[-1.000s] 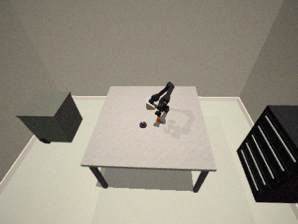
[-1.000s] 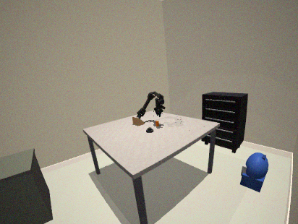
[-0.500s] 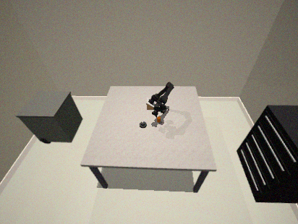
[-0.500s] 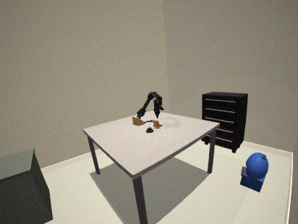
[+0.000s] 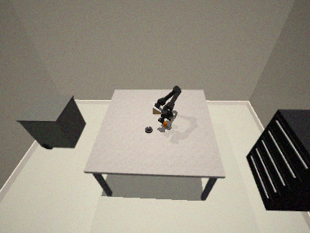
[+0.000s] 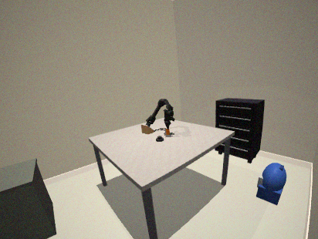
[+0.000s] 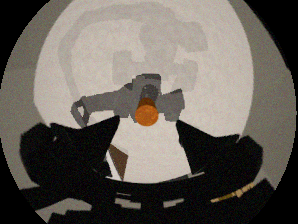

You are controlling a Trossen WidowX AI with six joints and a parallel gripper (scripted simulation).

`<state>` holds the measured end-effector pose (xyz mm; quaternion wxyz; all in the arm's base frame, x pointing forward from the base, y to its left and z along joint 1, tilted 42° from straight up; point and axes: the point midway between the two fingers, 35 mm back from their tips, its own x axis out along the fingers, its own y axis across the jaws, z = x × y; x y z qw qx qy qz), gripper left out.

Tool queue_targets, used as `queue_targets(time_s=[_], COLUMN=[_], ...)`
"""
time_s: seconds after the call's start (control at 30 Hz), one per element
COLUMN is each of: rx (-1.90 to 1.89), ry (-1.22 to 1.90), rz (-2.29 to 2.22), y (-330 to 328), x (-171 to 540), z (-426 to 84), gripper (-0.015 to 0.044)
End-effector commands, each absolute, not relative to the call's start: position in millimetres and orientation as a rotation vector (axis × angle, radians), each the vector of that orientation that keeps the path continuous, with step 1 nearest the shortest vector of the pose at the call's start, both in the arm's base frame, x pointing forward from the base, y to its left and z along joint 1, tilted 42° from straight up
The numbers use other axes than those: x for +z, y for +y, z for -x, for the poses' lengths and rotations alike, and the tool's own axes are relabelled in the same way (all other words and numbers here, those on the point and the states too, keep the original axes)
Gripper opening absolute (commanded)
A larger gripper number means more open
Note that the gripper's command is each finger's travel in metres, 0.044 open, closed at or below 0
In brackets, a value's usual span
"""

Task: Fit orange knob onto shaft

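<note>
Lettering: none legible | Gripper (image 5: 163,121) (image 6: 168,128) (image 7: 148,120): spread wide, holding nothing | Orange knob (image 5: 165,124) (image 6: 167,132) (image 7: 147,115): upright, below fingertips

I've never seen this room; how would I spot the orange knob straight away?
Find the pale square-cornered table with the black robot arm. Below the arm's open end effector stands the orange knob. It is small and bright orange, unlike the dark round pedestal nearby.
</note>
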<state>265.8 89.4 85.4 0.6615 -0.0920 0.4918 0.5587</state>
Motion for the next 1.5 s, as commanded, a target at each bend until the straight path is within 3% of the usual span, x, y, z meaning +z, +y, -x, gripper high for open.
queue_targets(time_s=[0.0,1.27,1.47], rx=[1.264,1.266,1.266], ry=[1.114,1.112,1.112], rz=[0.198,0.195,0.195], y=[94.2,132.8,132.8], x=[79.7,37.1,37.1], z=[-264.1,-255.8,-255.8], gripper=[0.044,0.044,0.0282])
